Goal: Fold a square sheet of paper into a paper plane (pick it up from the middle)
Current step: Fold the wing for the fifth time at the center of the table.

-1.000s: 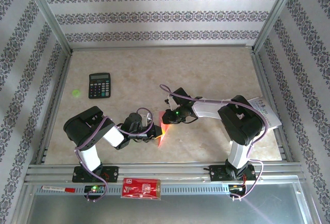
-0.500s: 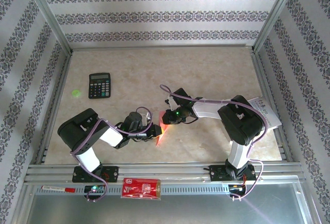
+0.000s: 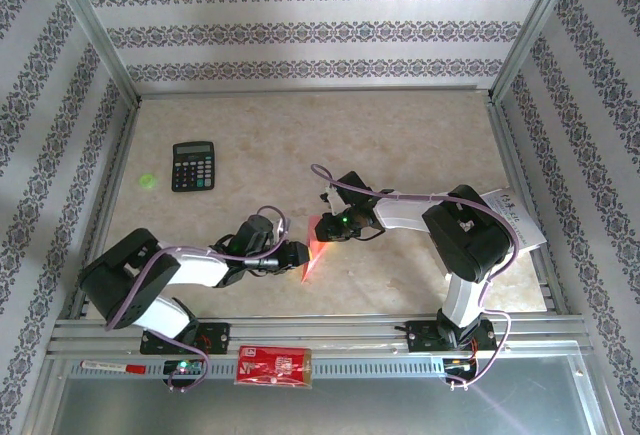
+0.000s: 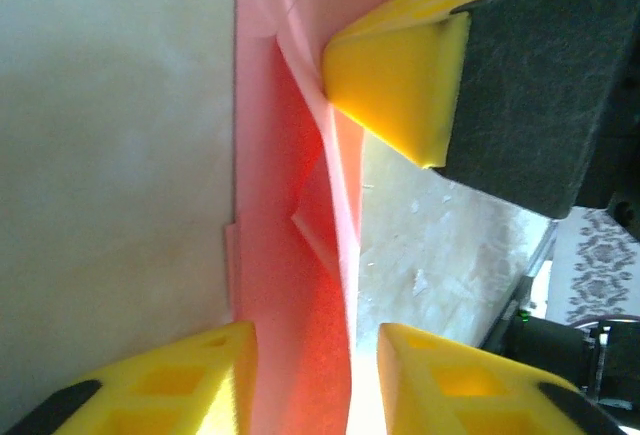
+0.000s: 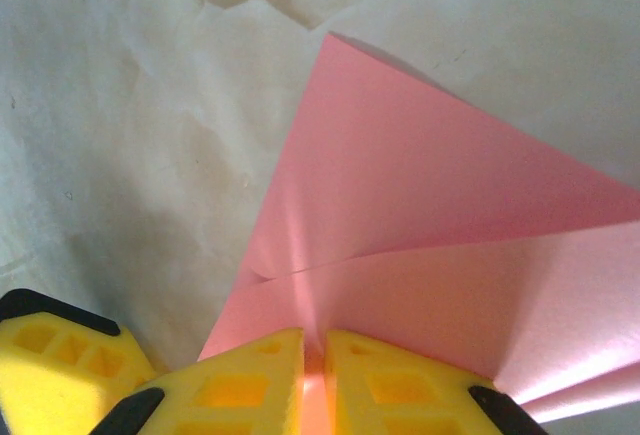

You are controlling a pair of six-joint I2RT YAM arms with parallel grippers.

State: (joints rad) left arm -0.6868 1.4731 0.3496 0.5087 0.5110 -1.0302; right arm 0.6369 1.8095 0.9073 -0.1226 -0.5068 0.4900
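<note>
Right wrist: my R jaws clamp the folded sheet point(image 5: 420, 235) at its crease; L jaws parted, straddling it. Mid-fold, I reckon; next: L pinch + press crease.

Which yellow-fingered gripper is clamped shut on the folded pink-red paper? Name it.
The right gripper: its fingers press together on the folded pink-red paper. The left gripper has its jaws apart, straddling the paper.

The paper point(image 5: 430, 205) is pink-red, the calculator point(image 3: 193, 166) black, the walls point(image 3: 300, 30) grey floral-striped
</note>
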